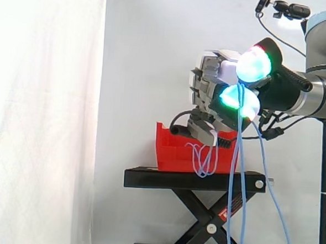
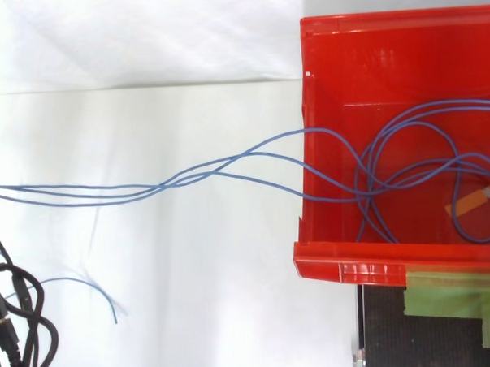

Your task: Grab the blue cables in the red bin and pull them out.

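Roughly halfway, you could say: the hand (image 1: 220,84) is mostly open, the blue cables (image 1: 236,159) run past its glowing pads (image 1: 254,62), and the thin, limp strands hang straight down from it past the black stand (image 1: 192,179). Below the hand, the glossy, hard-walled red bin (image 2: 346,268) holds several springy loops coiled on its smooth floor, with a few draped over its rim, so you have the rest of the length to draw clear.
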Motion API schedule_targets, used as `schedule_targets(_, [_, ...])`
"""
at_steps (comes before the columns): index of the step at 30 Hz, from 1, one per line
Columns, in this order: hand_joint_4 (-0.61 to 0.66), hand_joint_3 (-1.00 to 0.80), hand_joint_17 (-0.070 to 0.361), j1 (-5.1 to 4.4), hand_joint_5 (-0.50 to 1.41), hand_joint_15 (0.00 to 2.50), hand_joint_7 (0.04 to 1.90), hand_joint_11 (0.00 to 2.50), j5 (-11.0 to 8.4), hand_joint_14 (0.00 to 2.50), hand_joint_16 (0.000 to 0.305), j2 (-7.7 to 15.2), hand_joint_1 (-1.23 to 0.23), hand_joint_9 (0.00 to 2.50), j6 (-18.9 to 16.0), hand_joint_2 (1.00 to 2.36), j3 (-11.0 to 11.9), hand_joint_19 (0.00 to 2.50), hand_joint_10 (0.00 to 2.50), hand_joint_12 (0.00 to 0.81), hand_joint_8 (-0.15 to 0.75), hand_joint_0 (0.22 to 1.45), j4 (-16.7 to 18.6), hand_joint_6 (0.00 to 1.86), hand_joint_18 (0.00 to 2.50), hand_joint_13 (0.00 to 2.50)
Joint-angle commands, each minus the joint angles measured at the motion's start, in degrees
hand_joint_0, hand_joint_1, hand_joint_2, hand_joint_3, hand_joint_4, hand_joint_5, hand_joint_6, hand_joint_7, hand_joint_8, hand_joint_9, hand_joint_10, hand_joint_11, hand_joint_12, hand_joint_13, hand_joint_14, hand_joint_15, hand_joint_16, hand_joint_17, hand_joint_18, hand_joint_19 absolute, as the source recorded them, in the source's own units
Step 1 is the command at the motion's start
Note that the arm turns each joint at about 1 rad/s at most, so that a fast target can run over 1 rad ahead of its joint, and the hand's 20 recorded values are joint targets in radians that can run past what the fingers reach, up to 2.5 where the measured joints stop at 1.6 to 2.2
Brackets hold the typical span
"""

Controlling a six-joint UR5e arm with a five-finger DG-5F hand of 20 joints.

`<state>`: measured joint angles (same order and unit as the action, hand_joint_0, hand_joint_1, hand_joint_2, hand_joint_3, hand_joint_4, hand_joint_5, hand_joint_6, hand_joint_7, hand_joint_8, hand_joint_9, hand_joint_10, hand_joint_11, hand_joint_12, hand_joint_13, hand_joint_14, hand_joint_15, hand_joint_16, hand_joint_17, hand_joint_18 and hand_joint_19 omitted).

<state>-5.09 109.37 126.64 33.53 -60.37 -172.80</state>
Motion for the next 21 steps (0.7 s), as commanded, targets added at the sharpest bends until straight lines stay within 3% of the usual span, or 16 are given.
schedule_targets(1, [0.08, -1.00, 0.139, -0.01, 1.01, 1.60, 0.75, 1.47, 0.06, 0.37, 0.062, 0.01, -0.63, 1.35, 0.00, 1.00, 0.08, 0.88, 0.02, 0.353, 0.249, 0.67, -0.08, 0.01, 0.95, 1.41])
schedule_targets(11, [0.10, -1.00, 0.136, -0.10, 1.20, 1.66, 0.71, 1.42, -0.03, 0.27, 0.060, 0.01, -0.61, 1.41, 0.00, 1.00, 0.25, 0.89, 0.03, 0.348, 0.222, 0.67, -0.08, 0.02, 0.97, 1.47])
schedule_targets(15, [0.08, -1.00, 0.133, -0.10, 1.22, 1.70, 0.71, 1.42, -0.03, 0.23, 0.059, 0.01, -0.69, 1.43, 0.00, 1.00, 0.25, 0.89, 0.03, 0.327, 0.212, 0.69, -0.08, 0.02, 0.97, 1.49])
schedule_targets(21, [0.06, -1.00, 0.115, -0.10, 1.22, 1.78, 0.75, 1.46, 0.15, 0.13, 0.051, 0.01, -0.87, 1.44, 0.00, 1.00, 0.25, 0.92, 0.03, 0.287, 0.183, 0.81, -0.17, 0.02, 0.92, 1.49])
